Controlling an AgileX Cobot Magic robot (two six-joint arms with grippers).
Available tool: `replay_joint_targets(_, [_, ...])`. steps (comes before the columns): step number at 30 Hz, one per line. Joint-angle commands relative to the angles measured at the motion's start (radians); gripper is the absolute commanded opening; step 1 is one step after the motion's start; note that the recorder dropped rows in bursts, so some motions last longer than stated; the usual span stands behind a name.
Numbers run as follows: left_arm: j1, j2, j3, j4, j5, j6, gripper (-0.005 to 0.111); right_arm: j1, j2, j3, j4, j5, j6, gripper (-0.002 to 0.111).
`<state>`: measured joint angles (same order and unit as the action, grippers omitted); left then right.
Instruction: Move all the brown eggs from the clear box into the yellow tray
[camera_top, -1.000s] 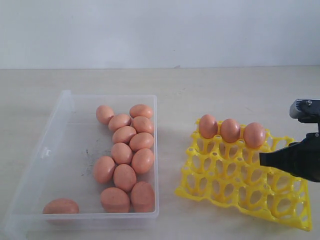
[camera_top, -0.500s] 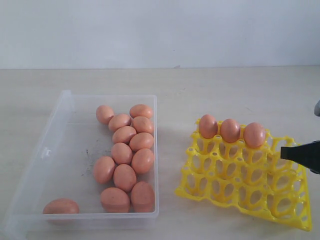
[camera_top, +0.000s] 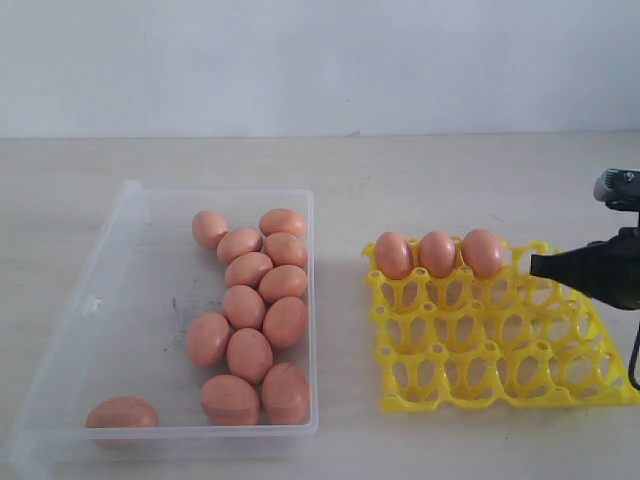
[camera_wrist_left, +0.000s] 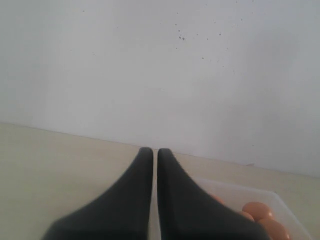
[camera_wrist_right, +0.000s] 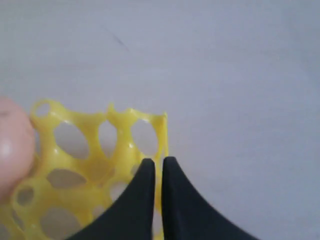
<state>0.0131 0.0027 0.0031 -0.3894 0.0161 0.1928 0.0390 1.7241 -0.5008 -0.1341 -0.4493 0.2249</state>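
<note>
Several brown eggs (camera_top: 250, 305) lie along the right side of the clear box (camera_top: 120, 300), and one sits alone in its near left corner (camera_top: 121, 412). The yellow tray (camera_top: 500, 400) stands square to the right of the box. Three eggs (camera_top: 437, 253) fill cups in its back row. My right gripper (camera_top: 533, 266) is shut, its tip at the tray's back right rim (camera_wrist_right: 161, 135); a sliver of yellow shows through the slit between the fingers. One tray egg (camera_wrist_right: 12, 145) looms beside it. My left gripper (camera_wrist_left: 155, 150) is shut and holds nothing, hovering off to the side of the box (camera_wrist_left: 235, 187) and its eggs (camera_wrist_left: 257, 210).
The pale table (camera_top: 420, 170) runs back to a white wall (camera_top: 320, 60). A strip of bare table separates the box from the tray. The left arm does not show in the exterior view.
The tray has swung from a skewed pose to square and shifted a little left. My right gripper drew back to the right, then came in at the tray's back right rim.
</note>
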Motion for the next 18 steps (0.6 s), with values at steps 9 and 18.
replay_joint_targets(9, [0.001,-0.003,-0.003,-0.011,-0.016,-0.007,0.004,0.089,-0.057,0.017,-0.427,-0.130,0.389,0.000])
replay_joint_targets(18, [0.001,-0.003,-0.003,-0.011,-0.016,-0.007,0.004,0.100,-0.055,-0.011,-0.424,-0.062,0.405,0.000])
